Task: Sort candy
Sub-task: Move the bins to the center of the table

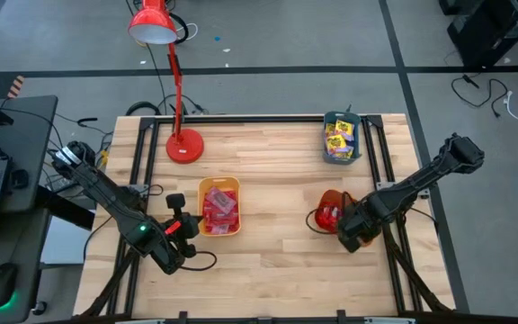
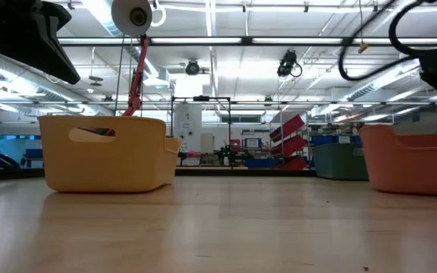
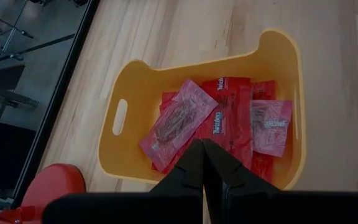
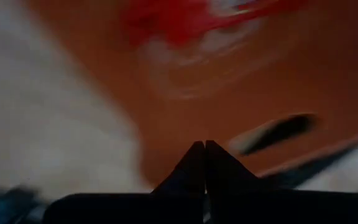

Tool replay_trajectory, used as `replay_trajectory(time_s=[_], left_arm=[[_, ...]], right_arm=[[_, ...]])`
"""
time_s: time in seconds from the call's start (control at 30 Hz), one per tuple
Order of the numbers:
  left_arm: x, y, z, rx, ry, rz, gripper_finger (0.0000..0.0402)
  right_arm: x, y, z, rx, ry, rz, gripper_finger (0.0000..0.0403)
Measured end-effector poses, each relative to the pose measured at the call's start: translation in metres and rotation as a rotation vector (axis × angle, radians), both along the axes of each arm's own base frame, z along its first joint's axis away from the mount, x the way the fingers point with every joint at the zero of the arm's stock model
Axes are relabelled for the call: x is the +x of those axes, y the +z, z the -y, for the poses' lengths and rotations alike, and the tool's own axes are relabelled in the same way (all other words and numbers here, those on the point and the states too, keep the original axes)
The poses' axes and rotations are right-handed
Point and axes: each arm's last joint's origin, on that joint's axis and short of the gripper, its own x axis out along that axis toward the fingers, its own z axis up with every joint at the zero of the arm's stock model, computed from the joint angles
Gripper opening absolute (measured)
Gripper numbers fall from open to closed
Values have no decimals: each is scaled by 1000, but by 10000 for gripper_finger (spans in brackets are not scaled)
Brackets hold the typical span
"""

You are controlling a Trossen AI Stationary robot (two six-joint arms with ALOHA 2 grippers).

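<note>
**Candy sorted in three trays, both tools closed**

On our pale plank worktop (image 1: pixel 268 180), the left tool (image 3: pixel 202 144) hangs fully closed and empty over the yellow tray's (image 1: pixel 202 186) edge. That smooth plastic tray holds flat, glossy red and pink candy (image 3: pixel 219 118), packets overlapping, long axes mostly across the tray. Further right, our right tool (image 4: pixel 204 144) is pressed shut, holding nothing, at the orange tray (image 1: pixel 327 198) with red sweets (image 1: pixel 329 216). The teal tray (image 1: pixel 331 120) at the far edge holds yellow packets (image 1: pixel 339 137).
</note>
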Motion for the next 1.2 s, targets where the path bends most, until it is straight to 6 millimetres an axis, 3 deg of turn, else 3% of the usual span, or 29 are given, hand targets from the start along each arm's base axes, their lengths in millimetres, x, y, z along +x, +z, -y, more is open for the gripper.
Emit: replay_trajectory(time_s=[0.17,0.37,1.2], left_arm=[[0,0,0,0,0,1,0],[0,0,0,0,0,1,0],[0,0,0,1,1,1,0]], right_arm=[[-15,1,15,-221,-16,-128,0],[-22,4,28,-365,18,-191,0],[-13,-10,69,-596,80,-128,0]])
